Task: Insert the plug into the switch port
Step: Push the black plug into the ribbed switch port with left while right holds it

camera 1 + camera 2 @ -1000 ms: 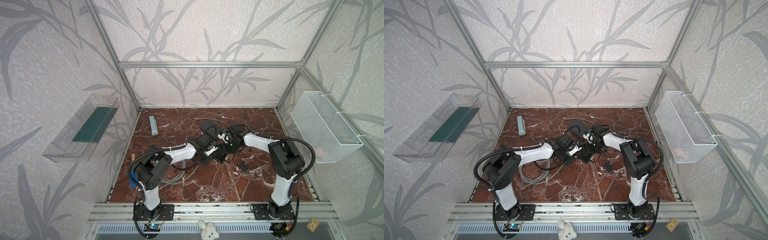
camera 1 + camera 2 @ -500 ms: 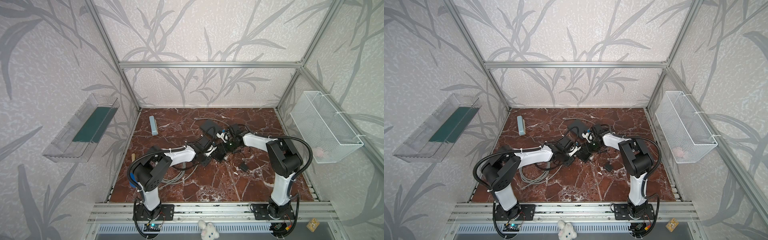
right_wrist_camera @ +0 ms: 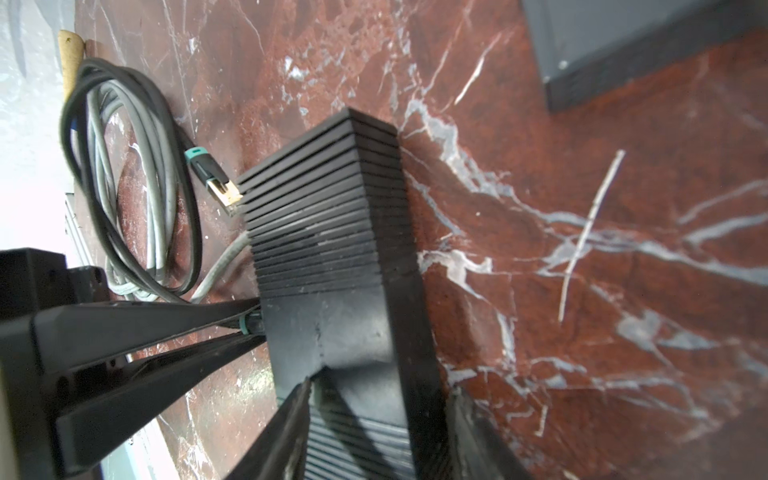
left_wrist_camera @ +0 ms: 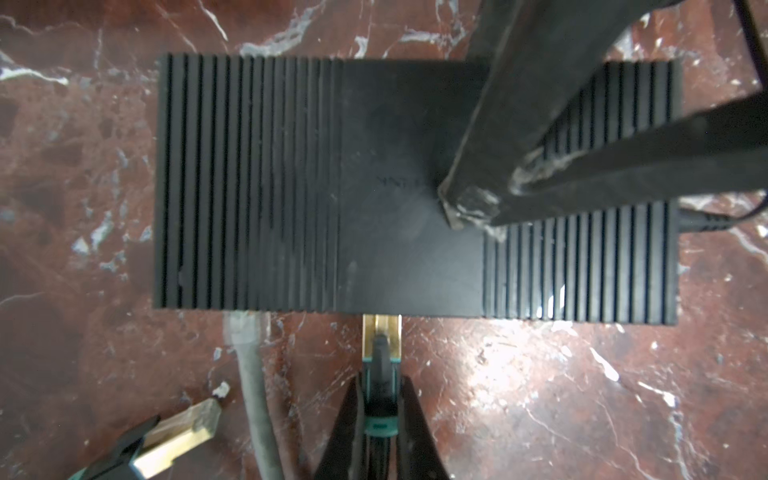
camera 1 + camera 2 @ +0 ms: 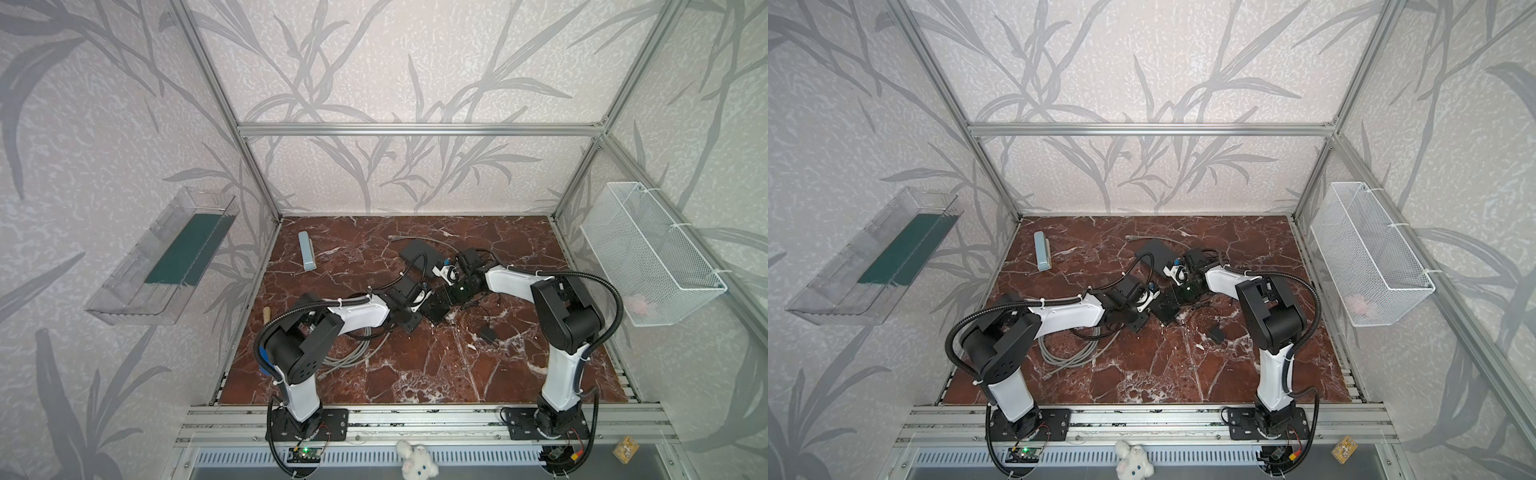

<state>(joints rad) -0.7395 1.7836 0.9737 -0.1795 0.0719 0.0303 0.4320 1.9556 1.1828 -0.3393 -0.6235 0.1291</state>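
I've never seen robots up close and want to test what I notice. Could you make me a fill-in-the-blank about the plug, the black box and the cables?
1. The left gripper is shut on a ___-tipped plug.
2. The plug's tip meets the edge of the black ribbed ___.
3. A ___ cable reaches that same edge beside it.
4. A second plug lies loose on the red marbled ___.

Missing words: gold, switch, grey, table.

We list: walls (image 5: 415, 62) papered in a pale grey leaf pattern; aluminium frame (image 5: 415, 129); red-brown, white-veined marble floor (image 5: 415, 374); clear plastic tray (image 5: 124, 307) on one side wall; white wire basket (image 5: 648, 249) opposite.
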